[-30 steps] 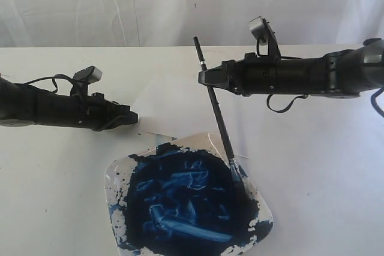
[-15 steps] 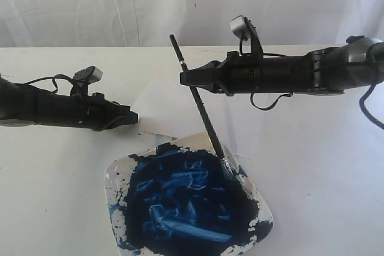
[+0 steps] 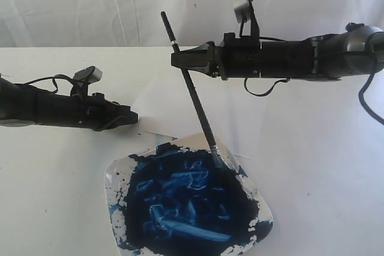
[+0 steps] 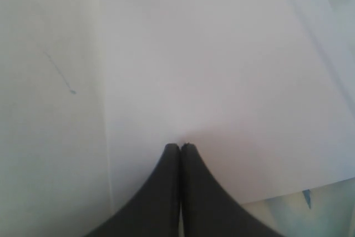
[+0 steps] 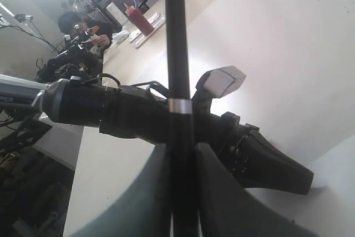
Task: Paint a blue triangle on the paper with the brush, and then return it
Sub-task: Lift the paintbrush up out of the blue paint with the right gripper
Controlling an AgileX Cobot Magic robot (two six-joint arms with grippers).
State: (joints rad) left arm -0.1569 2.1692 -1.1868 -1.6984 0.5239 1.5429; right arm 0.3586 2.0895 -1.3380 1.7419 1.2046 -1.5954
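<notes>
- Exterior view: the dish [image 3: 111, 178], white, square and filled with dark-blue paint [image 3: 186, 205], stands on the table [image 3: 318, 166]. All places below are given relative to it.
- The brush [image 3: 195, 105] stands tilted over the far edge of the dish. Its bristles [image 3: 219, 160] touch the paint at the far right part of the dish. Its handle rises from there, leaning to the left.
- The right gripper [image 3: 176, 59] reaches in level, well above the dish, its jaws clamped on the upper handle. A short length of handle sticks up past the jaws, and the rest slants down from them to the dish.
- Right wrist view: the handle runs straight between the two jaws, which press on it from either side. The pale band [image 5: 180, 106] sits on the handle just beyond the jaw tips.
- The paper [image 3: 161, 107] lies flat on the table just behind the dish, with its near edge at the dish's far left corner.
- The left gripper [image 3: 133, 117] lies low beyond the far left corner of the dish, well apart from the brush.
- Left wrist view: the jaws are pressed together, tip to tip, over the plain white sheet near its edge. A small blue speck [image 4: 72, 91] marks the table beside the sheet.
</notes>
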